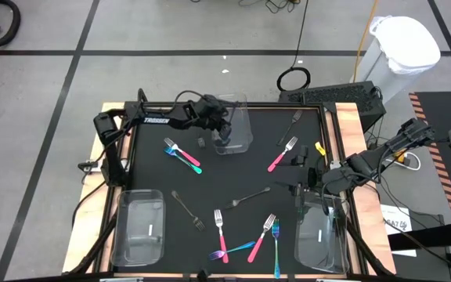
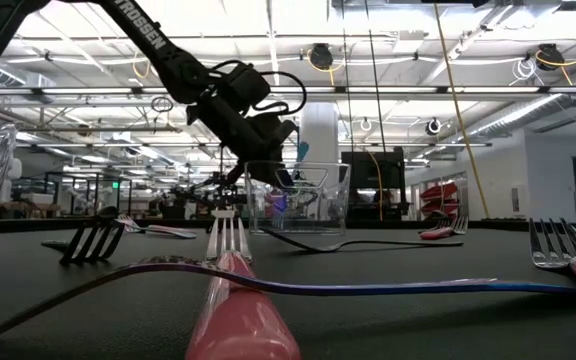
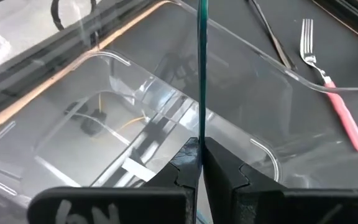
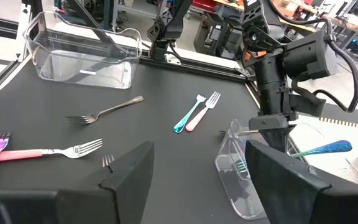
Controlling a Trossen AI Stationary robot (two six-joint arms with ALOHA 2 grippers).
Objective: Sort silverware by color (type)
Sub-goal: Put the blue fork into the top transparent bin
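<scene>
My left gripper point(image 1: 222, 125) hangs over the clear bin point(image 1: 233, 131) at the table's far middle, shut on a teal utensil point(image 3: 200, 68). From the right wrist view its iridescent handle point(image 4: 323, 149) sticks out sideways and teal tines point(image 4: 240, 166) show inside the bin. My right gripper point(image 1: 302, 188) is open above the table near its right edge, touching nothing. Loose silverware lies flat on the black mat: a pink and teal pair point(image 1: 182, 155), a pink fork point(image 1: 282, 154), dark forks point(image 1: 249, 196), and a pink, teal and purple cluster point(image 1: 249, 239). My left gripper point(image 3: 201, 146) pinches the thin teal utensil point(image 3: 200, 124) between its two shut fingers, seen edge-on in the wrist view. The fingers come from above, pointing down into the bin point(image 2: 298, 200). The utensil is tilted, one end raised point(image 2: 301, 150); whether the tined end touches the bin's floor does not show.
Two more clear bins stand at the near corners, one on the left point(image 1: 139, 227) and one on the right point(image 1: 319, 235), just under my right arm. A dark fork point(image 1: 292, 124) lies near the far right corner, another point(image 1: 186, 207) beside the left bin.
</scene>
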